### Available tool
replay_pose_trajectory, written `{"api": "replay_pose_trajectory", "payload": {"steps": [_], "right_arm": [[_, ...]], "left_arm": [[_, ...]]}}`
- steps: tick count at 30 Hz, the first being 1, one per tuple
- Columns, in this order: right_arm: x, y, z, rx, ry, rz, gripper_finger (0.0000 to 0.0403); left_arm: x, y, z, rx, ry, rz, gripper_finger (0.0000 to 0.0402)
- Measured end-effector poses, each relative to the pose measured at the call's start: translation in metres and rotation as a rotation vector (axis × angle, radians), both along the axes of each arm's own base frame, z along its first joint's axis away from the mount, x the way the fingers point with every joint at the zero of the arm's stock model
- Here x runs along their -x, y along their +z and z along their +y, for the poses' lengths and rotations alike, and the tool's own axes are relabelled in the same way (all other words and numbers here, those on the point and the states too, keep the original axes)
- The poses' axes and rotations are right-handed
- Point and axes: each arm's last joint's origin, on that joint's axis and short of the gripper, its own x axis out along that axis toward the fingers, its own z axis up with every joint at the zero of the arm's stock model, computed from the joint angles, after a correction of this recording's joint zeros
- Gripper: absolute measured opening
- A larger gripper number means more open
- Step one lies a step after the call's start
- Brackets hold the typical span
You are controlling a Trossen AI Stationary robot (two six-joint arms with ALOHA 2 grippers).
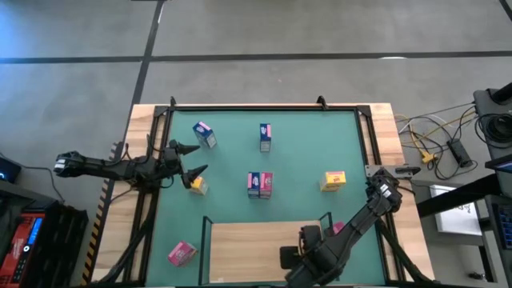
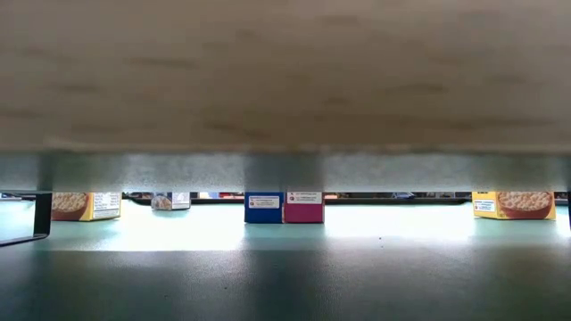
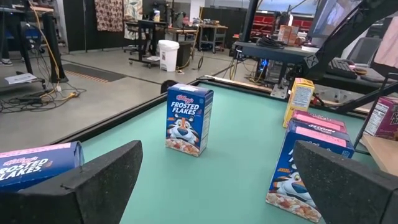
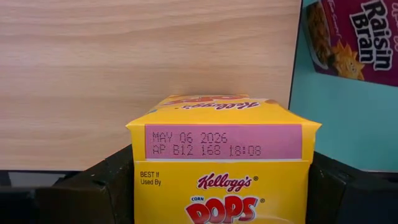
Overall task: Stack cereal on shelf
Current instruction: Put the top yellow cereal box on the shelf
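Overhead, eight loose cereal boxes show on the green mat (image 1: 296,160): three blue Frosted Flakes boxes (image 1: 204,134), three pink ones (image 1: 265,137) and two yellow ones (image 1: 334,181). One blue and one pink stand touching mid-mat. A ninth, a yellow Corn Pops box (image 4: 222,163), is pinched in the right gripper (image 1: 293,254) over the near shelf (image 1: 248,244). At the mat's left edge the left gripper (image 1: 192,160) hangs with jaws spread beside a yellow box.
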Motion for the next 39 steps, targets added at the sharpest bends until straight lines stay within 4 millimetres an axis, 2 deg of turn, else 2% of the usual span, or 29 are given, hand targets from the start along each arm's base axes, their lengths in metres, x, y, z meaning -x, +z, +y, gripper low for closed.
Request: {"api": "replay_pose_trajectory", "payload": {"steps": [25, 34, 39], "right_arm": [[0.009, -0.004, 0.015, -0.017, 0.018, -0.018, 0.0295], [0.009, -0.006, 0.015, -0.013, 0.028, -0.013, 0.0370], [0.007, -0.004, 0.013, -0.010, 0.047, -0.013, 0.0386]], "left_arm": [[0.000, 0.000, 0.000, 0.000, 0.000, 0.000, 0.0399], [0.000, 0.000, 0.000, 0.000, 0.000, 0.000, 0.0399], [0.000, 0.000, 0.000, 0.000, 0.000, 0.000, 0.0399]]}}
